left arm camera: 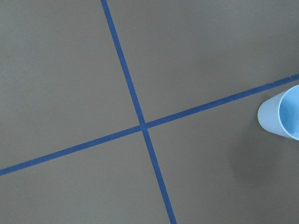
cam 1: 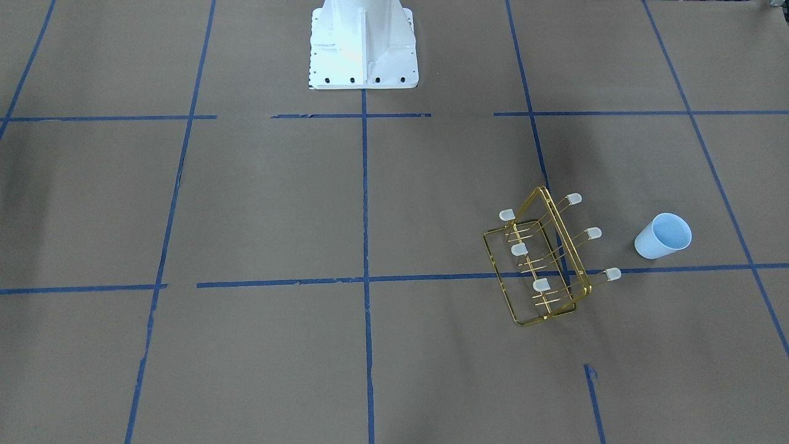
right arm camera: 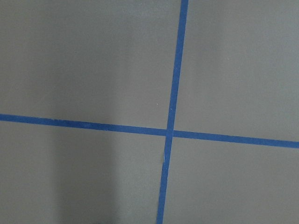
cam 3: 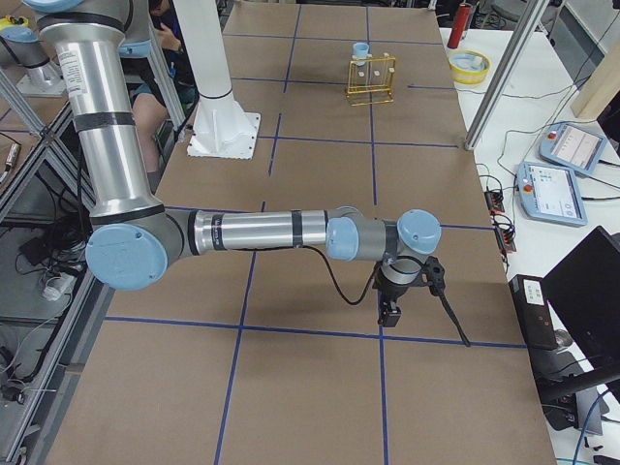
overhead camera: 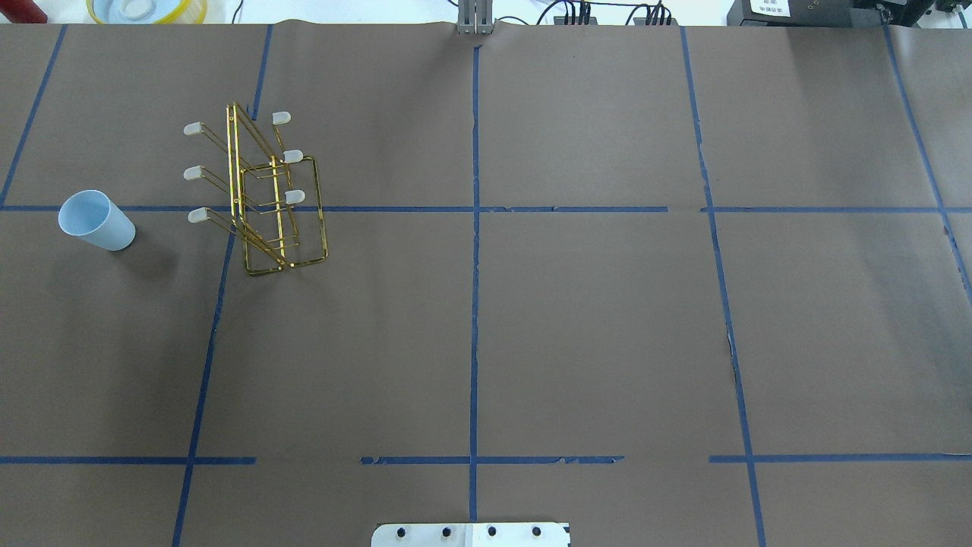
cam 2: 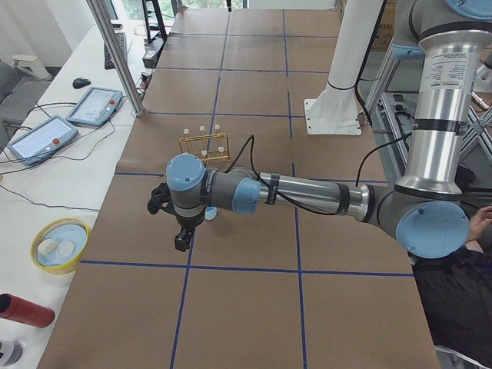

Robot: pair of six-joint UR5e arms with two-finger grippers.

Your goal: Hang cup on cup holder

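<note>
The pale blue cup (overhead camera: 96, 220) stands upright on the brown table, left of the cup holder (overhead camera: 262, 194), a gold wire rack with capped prongs and nothing on them. Both also show in the front-facing view, the cup (cam 1: 662, 236) and the rack (cam 1: 545, 259). The left wrist view has the cup (left arm camera: 282, 116) at its right edge. My left gripper (cam 2: 181, 242) hangs above the table close to the cup; I cannot tell if it is open. My right gripper (cam 3: 389, 312) hangs over the table's far other end, its state also unclear.
The white robot base (cam 1: 362, 46) stands at the table's near-robot edge. A yellow bowl (cam 2: 60, 244), a red cylinder (cam 2: 23, 310) and teach pendants (cam 2: 94, 104) lie on the white side bench. An aluminium post (cam 2: 115, 54) rises by the table's edge.
</note>
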